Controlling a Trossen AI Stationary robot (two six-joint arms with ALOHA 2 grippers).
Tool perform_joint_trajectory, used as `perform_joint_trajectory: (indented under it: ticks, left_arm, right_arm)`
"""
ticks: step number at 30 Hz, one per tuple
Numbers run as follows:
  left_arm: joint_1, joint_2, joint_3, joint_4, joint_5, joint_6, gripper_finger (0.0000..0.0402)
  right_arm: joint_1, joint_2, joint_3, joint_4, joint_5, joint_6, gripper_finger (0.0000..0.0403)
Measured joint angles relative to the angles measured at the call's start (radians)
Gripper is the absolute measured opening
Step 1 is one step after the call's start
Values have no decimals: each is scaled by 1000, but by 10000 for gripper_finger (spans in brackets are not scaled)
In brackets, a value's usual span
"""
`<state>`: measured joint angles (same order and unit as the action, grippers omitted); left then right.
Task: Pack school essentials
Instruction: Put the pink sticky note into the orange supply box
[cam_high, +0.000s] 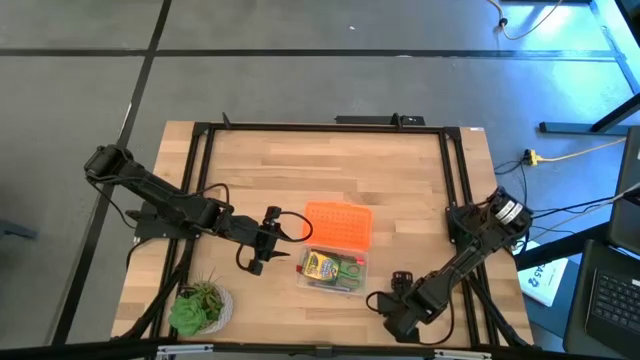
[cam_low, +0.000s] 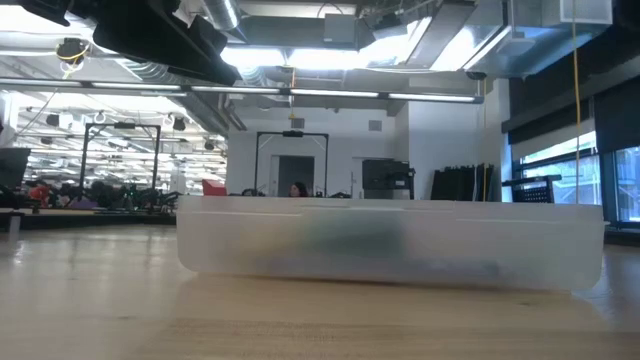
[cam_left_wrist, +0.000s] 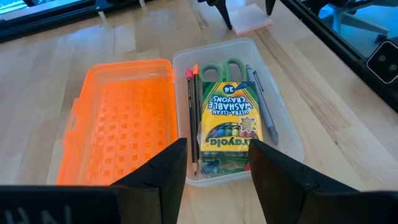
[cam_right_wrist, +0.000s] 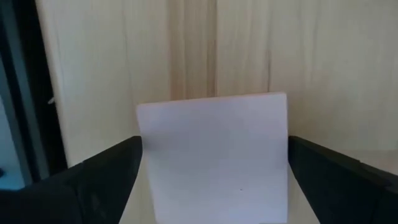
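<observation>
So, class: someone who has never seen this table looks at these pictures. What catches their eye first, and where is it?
Probably the bright orange lid lying open mid-table, beside its clear case holding the yellow-green crayon box, green-handled scissors and pencils. The left gripper hovers beside it. Near the front edge, the right gripper straddles the pink note pad, fingers wide.

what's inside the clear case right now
Inside the clear case: crayon box on top, scissors, two pencils and pen alongside it. Anything under the crayon box is hidden.
</observation>
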<state>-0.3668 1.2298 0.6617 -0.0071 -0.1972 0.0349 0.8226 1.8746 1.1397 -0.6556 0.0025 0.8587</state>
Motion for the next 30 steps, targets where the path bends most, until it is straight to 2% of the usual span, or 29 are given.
perform_joint_trajectory:
  ticks: [12,22,30]
  left_arm:
    - [0,0,0,0,0,0,164]
    - [0,0,0,0,0,0,164]
    - [0,0,0,0,0,0,164]
  right_arm:
    - [26,19,3,0,42,-2,399]
    - [64,22,0,-14,163,-7,399]
    - [66,22,0,-17,157,3,385]
